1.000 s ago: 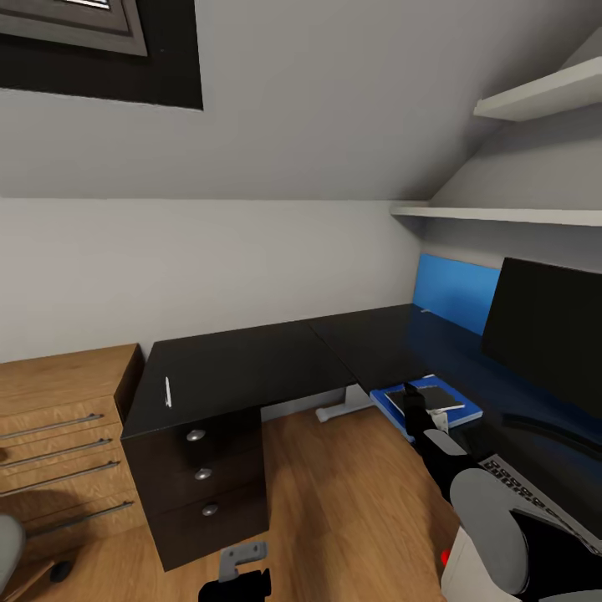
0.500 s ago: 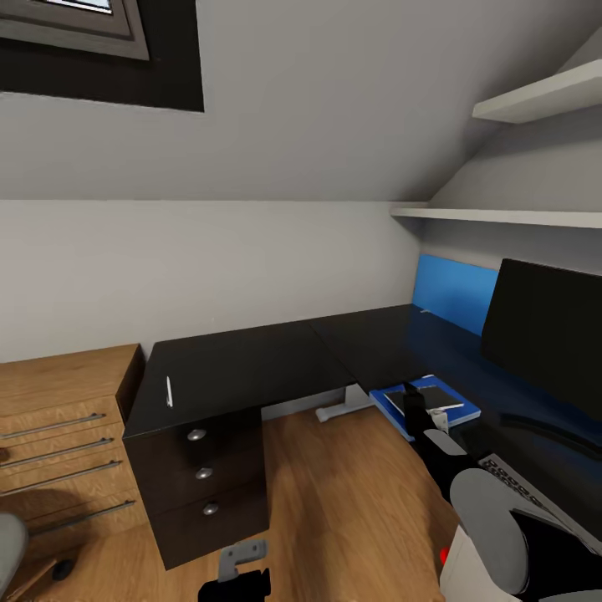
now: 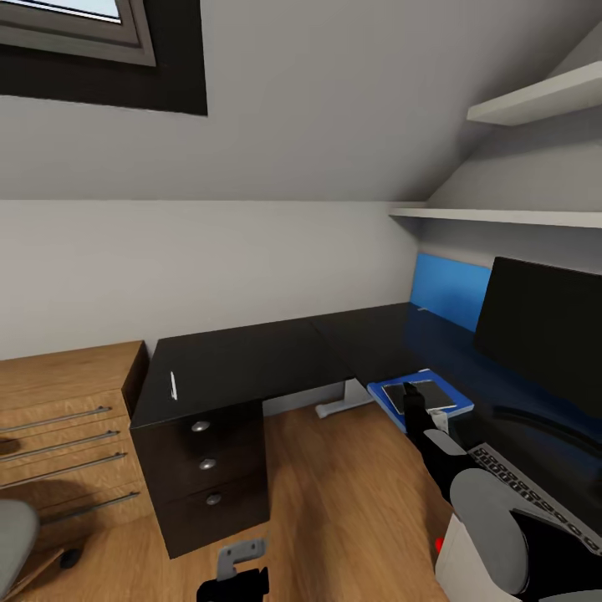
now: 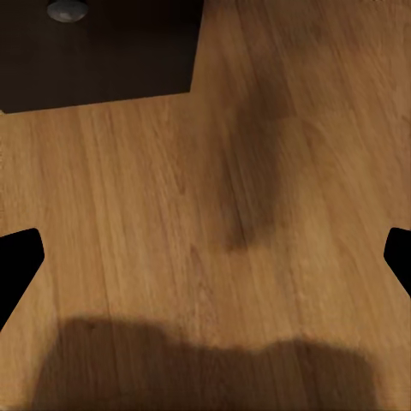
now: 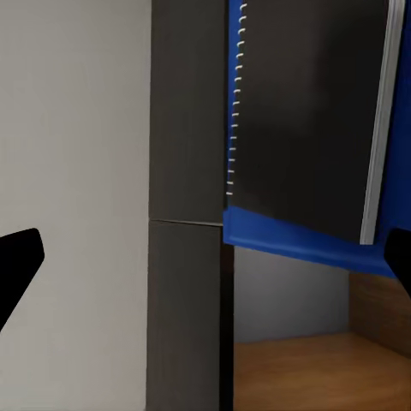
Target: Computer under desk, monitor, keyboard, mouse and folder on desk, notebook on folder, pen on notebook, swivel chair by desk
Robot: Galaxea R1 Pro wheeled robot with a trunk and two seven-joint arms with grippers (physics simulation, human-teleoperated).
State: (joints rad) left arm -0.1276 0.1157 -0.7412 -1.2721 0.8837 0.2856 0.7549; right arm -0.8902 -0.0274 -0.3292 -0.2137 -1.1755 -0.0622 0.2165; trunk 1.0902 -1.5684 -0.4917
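From the head camera, the right gripper (image 3: 415, 404) hovers low over the notebook (image 3: 418, 391), which lies flat on the blue folder (image 3: 420, 400) at the desk (image 3: 251, 364) edge; its fingers look spread and hold nothing, a pose that suggests the booklet has just been set down. The keyboard (image 3: 535, 502) lies behind that gripper, toward the robot, and the monitor (image 3: 539, 334) stands beyond it to the right. The pen (image 3: 173, 385) lies well apart on the far wing of the desk, above the drawers, likely the next thing to fetch. The left gripper (image 3: 237, 568) hangs low over the floor.

The left wrist camera shows both dark fingertips wide apart over bare wooden floor (image 4: 205, 240), released and empty, a drawer knob (image 4: 65, 10) ahead.

The right wrist camera shows its fingertips parted, with the notebook's spiral edge and the folder's blue corner ahead between them.

Against the picture a second earlier, the whole scene has shifted slightly, so the camera moved; the stack now sits squarer under the gripper.
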